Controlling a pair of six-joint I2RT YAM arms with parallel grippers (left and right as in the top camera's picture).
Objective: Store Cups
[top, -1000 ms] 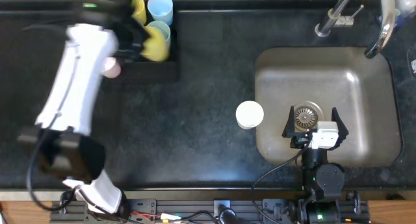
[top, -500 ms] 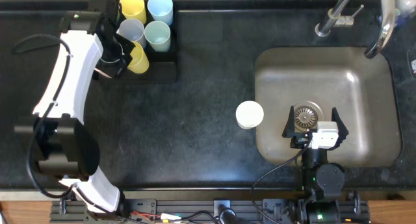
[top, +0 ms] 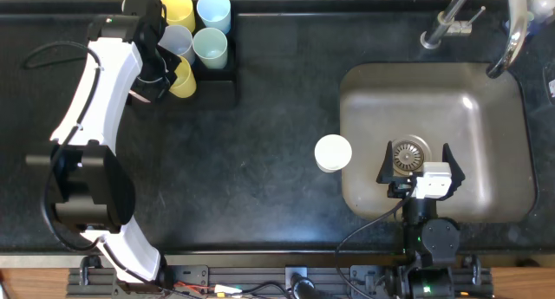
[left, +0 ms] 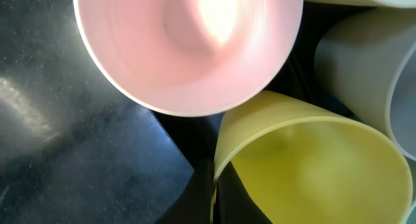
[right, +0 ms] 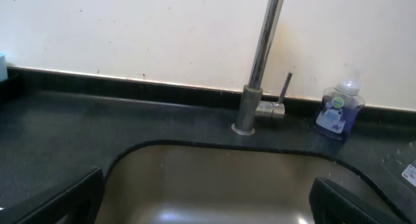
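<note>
Black tray (top: 217,93) at the back of the dark stone counter (top: 260,117) is where everything's happening, so I'll place stuff off that. Four cups stand upright in the tray in a two-by-two block: upright yellow cup (top: 178,8) and blue cup (top: 213,8) along the tray's far side, grey cup (top: 177,41) and mint cup (top: 210,46) just in front of them, all pretty much touching.

The left gripper (top: 165,74) is at the tray's near-left part and is pinching the tilted yellow cup (top: 184,77) at its rim. That cup leans over the tray's front row, mouth turned back towards the wrist, right next to the grey cup. From the left wrist view there's also a pink cup (left: 188,49) just beside the tilted one, mouth up, at the tray's left end. Can't tell whether it's in the tray or just off its edge.

A white cup (top: 333,152) stands alone on the counter, well apart from the tray, off to its right and nearer the arm bases.

Further right of the tray is the steel sink (top: 486,100). The right gripper (top: 419,165) hangs over it with its jaws spread wide and nothing between them. Its wrist view shows the tap (right: 260,62) and a soap bottle (right: 338,110), both far right of the tray.
</note>
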